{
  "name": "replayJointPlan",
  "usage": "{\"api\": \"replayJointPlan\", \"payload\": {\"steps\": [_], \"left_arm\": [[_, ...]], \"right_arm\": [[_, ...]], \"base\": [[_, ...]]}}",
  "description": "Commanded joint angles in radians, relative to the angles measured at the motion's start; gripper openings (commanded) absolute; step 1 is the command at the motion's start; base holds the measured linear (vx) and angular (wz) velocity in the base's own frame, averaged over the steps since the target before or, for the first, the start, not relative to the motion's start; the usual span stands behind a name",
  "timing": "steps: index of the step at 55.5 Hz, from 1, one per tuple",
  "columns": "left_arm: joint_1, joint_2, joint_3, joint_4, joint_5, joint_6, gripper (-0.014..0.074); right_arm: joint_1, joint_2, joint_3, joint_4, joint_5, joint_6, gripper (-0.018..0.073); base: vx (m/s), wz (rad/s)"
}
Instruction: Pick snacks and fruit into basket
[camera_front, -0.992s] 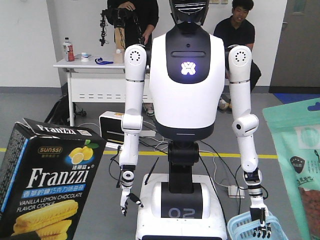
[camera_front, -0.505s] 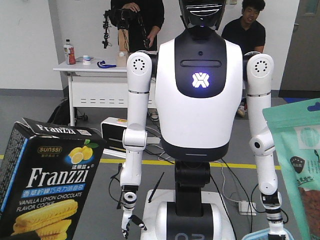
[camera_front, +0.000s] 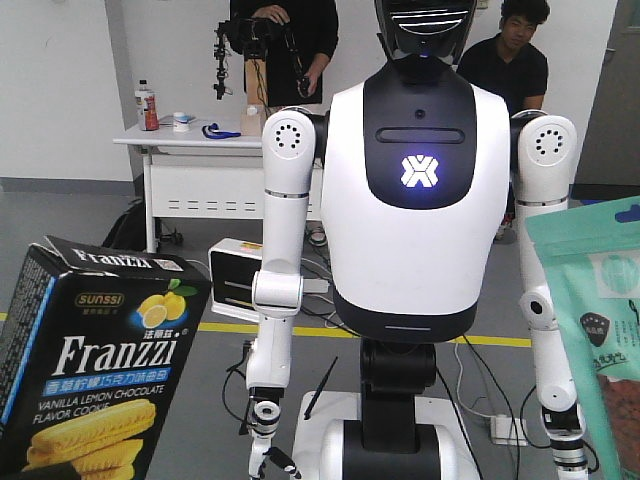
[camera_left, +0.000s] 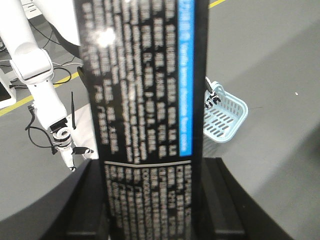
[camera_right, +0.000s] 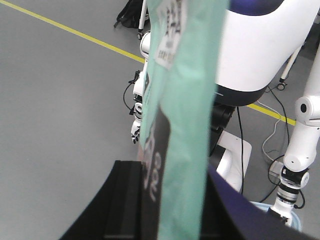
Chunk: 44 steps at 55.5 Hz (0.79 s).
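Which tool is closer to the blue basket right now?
Right, apparently. The basket sits well beyond the left tool and its Franzzi box, off to the right. It shows close by the right tool holding the mint-green pouch, at its lower right.

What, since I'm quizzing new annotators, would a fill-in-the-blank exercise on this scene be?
The left gripper is shut on the black ____ cookie box.
The right gripper is shut on the pouch, coloured mint-____.
The lattice basket is light ____.
Missing words: Franzzi; green; blue.
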Motion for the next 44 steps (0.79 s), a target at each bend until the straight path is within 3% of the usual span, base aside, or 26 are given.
{"api": "replayJointPlan", "payload": {"steps": [1,44], "left_arm": [[-0.004,-0.008,-0.036,-0.012,-0.089,-0.001,0.004],[-0.004,-0.008,-0.036,-0.012,-0.089,-0.001,0.004]], "right_arm": [[0.002,0.0,-0.033,-0.019,-0.088,-0.012,-0.0007],[0.002,0.0,-0.033,-0.019,-0.088,-0.012,-0.0007]], "base": [[0.01,0.0],[0.0,0.0]]}}
